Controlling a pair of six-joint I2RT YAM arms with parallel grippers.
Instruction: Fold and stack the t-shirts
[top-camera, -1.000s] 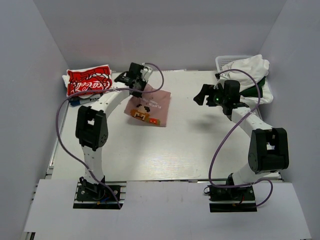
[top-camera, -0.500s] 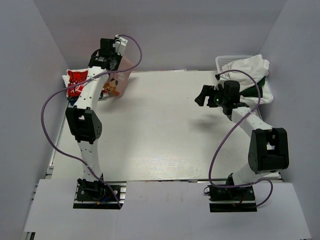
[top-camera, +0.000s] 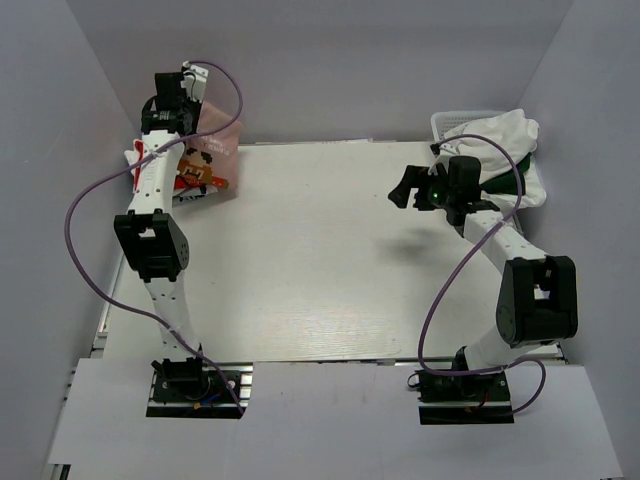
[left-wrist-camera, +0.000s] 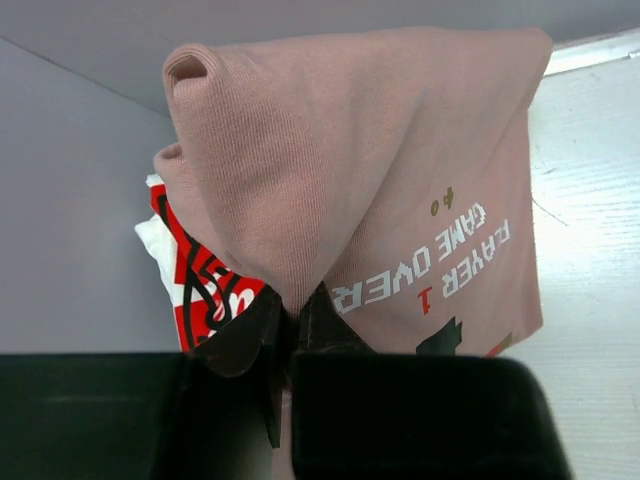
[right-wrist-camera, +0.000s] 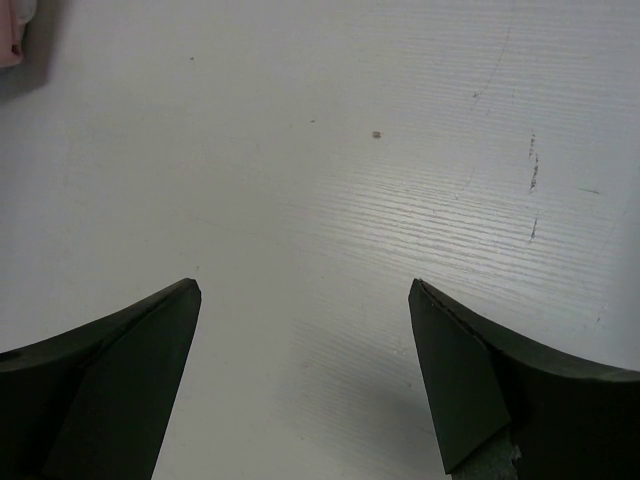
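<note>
A dusty-pink t-shirt (top-camera: 220, 150) with a pixel game print hangs folded from my left gripper (top-camera: 188, 118), lifted at the far left corner. In the left wrist view the jaws of that gripper (left-wrist-camera: 292, 300) are pinched shut on a gathered fold of the pink shirt (left-wrist-camera: 350, 170). Below it lies the red t-shirt (left-wrist-camera: 200, 285) with white script, on top of a white one (left-wrist-camera: 155, 240). My right gripper (top-camera: 405, 190) hovers open over bare table at the right, and nothing lies between the jaws of this gripper (right-wrist-camera: 305, 290).
A white lattice basket (top-camera: 462, 120) stands at the back right corner with white t-shirts (top-camera: 505, 135) heaped over it and a dark green one (top-camera: 505, 183) under them. Grey walls close in on the left, back and right.
My left arm has lifted the pink shirt off the middle of the table and swung it left and back, over the red shirt. The right arm has barely moved.
</note>
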